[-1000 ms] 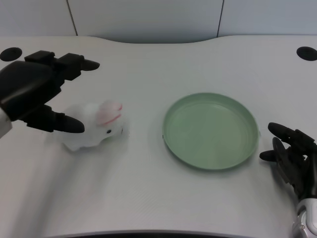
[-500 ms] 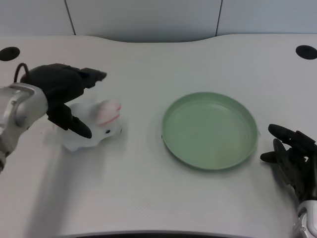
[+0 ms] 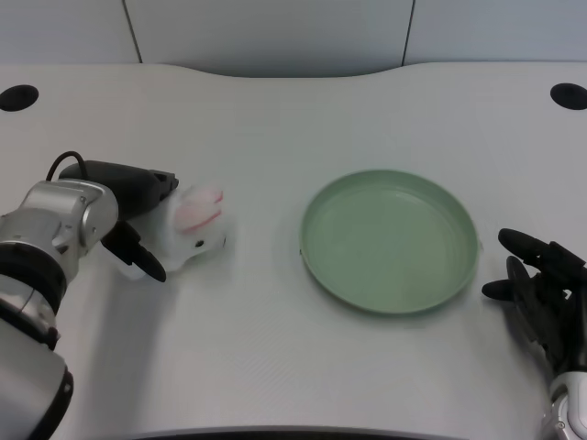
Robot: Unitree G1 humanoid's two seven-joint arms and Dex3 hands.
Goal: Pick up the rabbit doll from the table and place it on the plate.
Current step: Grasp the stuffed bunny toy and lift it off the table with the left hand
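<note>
The white rabbit doll (image 3: 198, 231), with pink ears, lies on the table at the left, head toward the plate. My left hand (image 3: 128, 206) has come down over its rear half and is open around it, not yet gripping. The fingers (image 3: 158, 183) lie along its far side and the thumb (image 3: 145, 264) is spread open at its near side. The doll's rear is hidden under the hand, and the doll rests on the table. The green plate (image 3: 390, 298) sits right of centre with nothing on it, a short gap from the doll's head.
My right hand (image 3: 543, 293) rests on the table at the lower right, just past the plate's rim. Two dark round holes (image 3: 18, 97) (image 3: 569, 96) sit in the table's far corners. The table's front edge runs along the bottom.
My left hand has dropped from above the doll down onto it, and its fingers and thumb have opened wider around the doll's rear. The doll and the plate stay where they were.
</note>
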